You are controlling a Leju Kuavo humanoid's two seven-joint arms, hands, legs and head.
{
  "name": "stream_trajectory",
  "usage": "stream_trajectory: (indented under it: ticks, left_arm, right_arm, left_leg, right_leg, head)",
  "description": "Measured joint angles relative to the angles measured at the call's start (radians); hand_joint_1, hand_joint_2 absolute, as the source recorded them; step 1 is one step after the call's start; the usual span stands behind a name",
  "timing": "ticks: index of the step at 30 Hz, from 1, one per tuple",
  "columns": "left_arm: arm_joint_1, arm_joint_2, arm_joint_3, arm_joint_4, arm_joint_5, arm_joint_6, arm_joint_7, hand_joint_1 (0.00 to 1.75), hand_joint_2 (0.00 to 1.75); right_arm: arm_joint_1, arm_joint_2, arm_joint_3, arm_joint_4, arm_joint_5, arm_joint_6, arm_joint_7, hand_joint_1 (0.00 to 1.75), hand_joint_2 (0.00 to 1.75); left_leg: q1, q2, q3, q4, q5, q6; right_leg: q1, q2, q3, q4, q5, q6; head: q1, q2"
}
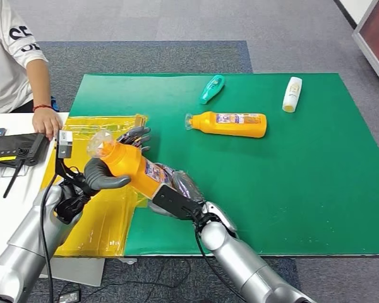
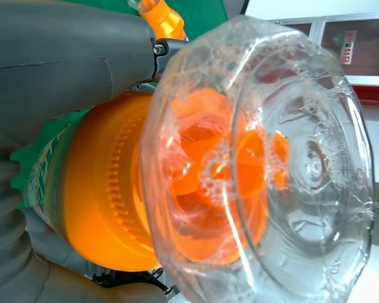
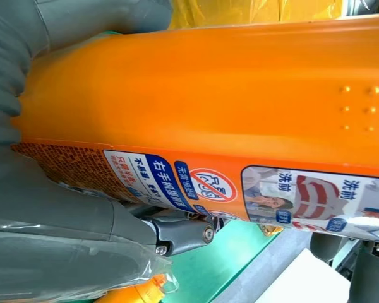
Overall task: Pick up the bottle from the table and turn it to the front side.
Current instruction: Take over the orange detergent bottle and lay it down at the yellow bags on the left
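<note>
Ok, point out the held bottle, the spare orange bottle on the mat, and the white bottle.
held bottle (image 1: 130,165), head view, orange body.
spare orange bottle (image 1: 233,124), head view, mid body.
white bottle (image 1: 292,94), head view, mid body.

Grey carpet floor (image 1: 292,25); darker grey rug (image 1: 144,57) beneath green mat (image 1: 297,183); white table (image 1: 11,189) at left; red-panelled cabinet (image 1: 376,31) at far right.

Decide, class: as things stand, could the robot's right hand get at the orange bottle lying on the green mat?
Probably not yet. The right hand already grips the orange bottle held up together with the left hand. The lying bottle is otherwise unobstructed on the green mat, so a freed hand likely could.
</note>
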State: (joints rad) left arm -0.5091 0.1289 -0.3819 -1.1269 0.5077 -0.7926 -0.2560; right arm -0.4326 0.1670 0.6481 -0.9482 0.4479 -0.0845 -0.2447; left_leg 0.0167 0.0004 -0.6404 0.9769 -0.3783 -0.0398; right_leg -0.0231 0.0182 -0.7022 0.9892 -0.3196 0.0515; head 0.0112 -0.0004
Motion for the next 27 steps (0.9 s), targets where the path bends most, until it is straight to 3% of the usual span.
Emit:
stream_trajectory:
  ticks: [6, 20, 27]
  left_arm:
    - [0.003, 0.0, 0.004, 0.0, 0.001, -0.001, -0.005, 0.0, 1.75]
    - [0.044, -0.005, 0.067, 0.0, -0.033, -0.041, -0.078, 0.0, 1.75]
    - [0.044, -0.018, 0.086, -0.001, -0.113, 0.031, -0.116, 0.0, 1.75]
  right_arm:
    - [0.0, 0.0, 0.0, 0.001, -0.01, 0.008, 0.001, 1.75, 1.75]
    - [0.0, 0.001, -0.003, -0.012, -0.264, 0.225, -0.014, 1.75, 1.75]
    - [0.0, 0.002, -0.002, -0.012, -0.275, 0.205, -0.01, 1.75, 1.75]
  left_leg:
    - [0.0, 0.0, 0.0, 0.0, 0.0, 0.0]
    - [0.0, 0.0, 0.0, 0.0, 0.0, 0.0]
    - [0.0, 0.0, 0.0, 0.0, 0.0, 0.0]
  right_leg:
    - [0.0, 0.0, 0.0, 0.0, 0.0, 0.0]
    - [0.0, 0.0, 0.0, 0.0, 0.0, 0.0]
    - [0.0, 0.0, 0.0, 0.0, 0.0, 0.0]
  head:
    - [0.0, 0.0]
    - [0.0, 0.0]
    - [0.0, 0.0]
